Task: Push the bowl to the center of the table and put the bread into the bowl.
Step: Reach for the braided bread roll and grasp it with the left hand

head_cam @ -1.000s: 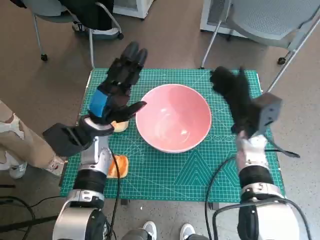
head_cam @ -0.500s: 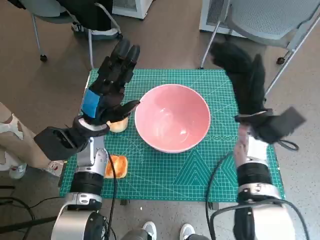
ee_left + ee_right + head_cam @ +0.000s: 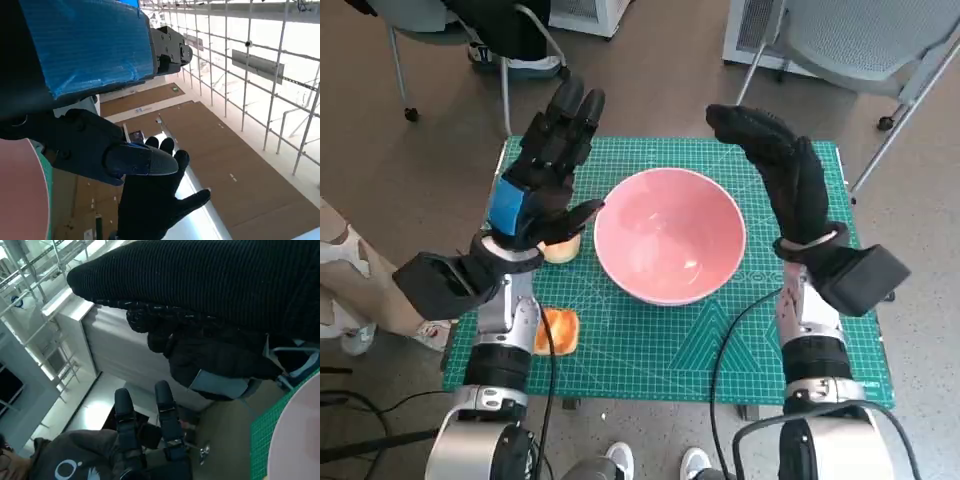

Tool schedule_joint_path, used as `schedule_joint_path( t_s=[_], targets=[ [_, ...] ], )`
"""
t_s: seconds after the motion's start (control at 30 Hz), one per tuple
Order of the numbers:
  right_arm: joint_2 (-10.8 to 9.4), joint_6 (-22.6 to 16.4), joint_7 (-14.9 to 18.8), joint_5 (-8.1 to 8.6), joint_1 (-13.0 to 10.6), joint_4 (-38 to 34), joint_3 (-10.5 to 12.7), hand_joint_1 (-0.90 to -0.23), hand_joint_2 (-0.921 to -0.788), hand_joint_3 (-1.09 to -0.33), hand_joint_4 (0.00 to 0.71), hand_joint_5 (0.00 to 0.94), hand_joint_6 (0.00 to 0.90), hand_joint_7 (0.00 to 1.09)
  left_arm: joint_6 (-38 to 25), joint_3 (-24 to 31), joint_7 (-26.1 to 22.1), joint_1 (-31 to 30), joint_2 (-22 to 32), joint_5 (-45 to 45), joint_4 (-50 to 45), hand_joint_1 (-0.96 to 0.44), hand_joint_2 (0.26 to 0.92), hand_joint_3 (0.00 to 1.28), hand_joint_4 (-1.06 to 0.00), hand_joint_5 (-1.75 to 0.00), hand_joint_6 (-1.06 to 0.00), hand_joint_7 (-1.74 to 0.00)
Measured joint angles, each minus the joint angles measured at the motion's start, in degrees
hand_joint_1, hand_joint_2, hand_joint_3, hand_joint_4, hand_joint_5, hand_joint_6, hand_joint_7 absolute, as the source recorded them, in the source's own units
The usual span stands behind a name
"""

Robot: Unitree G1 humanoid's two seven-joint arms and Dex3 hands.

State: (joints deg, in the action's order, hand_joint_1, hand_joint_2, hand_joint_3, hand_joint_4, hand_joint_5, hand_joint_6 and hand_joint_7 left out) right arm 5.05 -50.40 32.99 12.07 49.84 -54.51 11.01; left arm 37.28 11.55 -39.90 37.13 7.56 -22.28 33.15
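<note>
A pink bowl (image 3: pixel 669 248) stands empty near the middle of the green cutting mat (image 3: pixel 650 340). My left hand (image 3: pixel 542 175) is raised above the bowl's left side, fingers stretched out, holding nothing. My gloved right hand (image 3: pixel 778 172) is raised over the bowl's right rim, fingers together, also empty. One piece of bread (image 3: pixel 561 248) lies on the mat just left of the bowl, partly hidden under my left hand. A second toasted piece (image 3: pixel 558 330) lies near the mat's front left edge. The bowl's rim (image 3: pixel 22 190) (image 3: pixel 295 440) shows in both wrist views.
Chairs (image 3: pixel 880 45) stand beyond the table's far edge at the back left and back right. A person's leg (image 3: pixel 345 280) is at the left of the table. A person in a dark top (image 3: pixel 75 460) appears in the right wrist view behind my left hand's fingers (image 3: pixel 145 415).
My right hand has swung inward from the table's right edge to above the bowl's right rim. The left hand rose slightly and holds steady. The bowl stays put.
</note>
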Motion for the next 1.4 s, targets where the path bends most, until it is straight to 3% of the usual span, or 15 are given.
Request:
schedule_joint_path(
  t_s=[0.2,0.3,0.4,0.6,0.93,1.1,1.4],
  targets=[
    [0.1,0.1,0.0,0.66,-0.9,1.1,0.0,-0.663,-0.921,-0.769,0.206,0.004,0.289,0.06,-4.4,-0.6,-0.6,-7.2,7.7,5.1,-12.8,-0.63,0.786,0.05,0.0,0.0,-0.06,0.0],
    [0.2,0.1,0.0,1.19,-0.9,1.5,0.0,-0.659,-0.921,-0.768,0.205,0.003,0.287,0.07,-7.6,0.1,-1.3,-10.5,12.5,8.1,-18.3,-0.54,0.717,0.01,0.0,0.0,-0.07,-0.02],
    [0.2,0.1,0.0,1.28,-0.9,1.9,0.0,-0.66,-0.921,-0.767,0.205,0.003,0.286,0.07,-11.4,1.6,-1.6,-14.3,17.3,10.6,-24.1,-0.44,0.689,0.01,0.0,0.0,-0.09,-0.03],
    [0.2,0.1,0.0,1.32,-0.9,2.2,-0.1,-0.661,-0.921,-0.766,0.206,0.003,0.285,0.07,-18.6,4.8,-1.4,-21.7,24.0,15.4,-35.5,-0.33,0.671,0.0,0.0,0.0,-0.14,-0.06],
    [-0.6,0.6,0.1,1.35,-1.1,2.3,-0.9,-0.649,-0.921,-0.771,0.205,0.002,0.28,0.08,-30.6,6.5,1.3,-33.2,29.1,22.9,-54.9,-0.3,0.67,0.0,-0.05,-0.02,-0.21,-0.09],
    [-0.7,1.2,0.3,1.6,-1.3,2.1,-1.1,-0.649,-0.921,-0.772,0.205,0.002,0.278,0.08,-37.4,3.5,2.8,-36.5,29.8,29.7,-59.6,-0.29,0.67,0.0,-0.1,-0.04,-0.24,-0.09],
    [-0.7,2.1,1.4,3.03,-1.6,2.2,-1.0,-0.651,-0.921,-0.774,0.204,0.001,0.275,0.09,-56.0,-8.6,2.2,-37.6,30.7,46.9,-65.9,-0.26,0.685,0.01,-0.11,-0.02,-0.27,-0.07]
  ],
)
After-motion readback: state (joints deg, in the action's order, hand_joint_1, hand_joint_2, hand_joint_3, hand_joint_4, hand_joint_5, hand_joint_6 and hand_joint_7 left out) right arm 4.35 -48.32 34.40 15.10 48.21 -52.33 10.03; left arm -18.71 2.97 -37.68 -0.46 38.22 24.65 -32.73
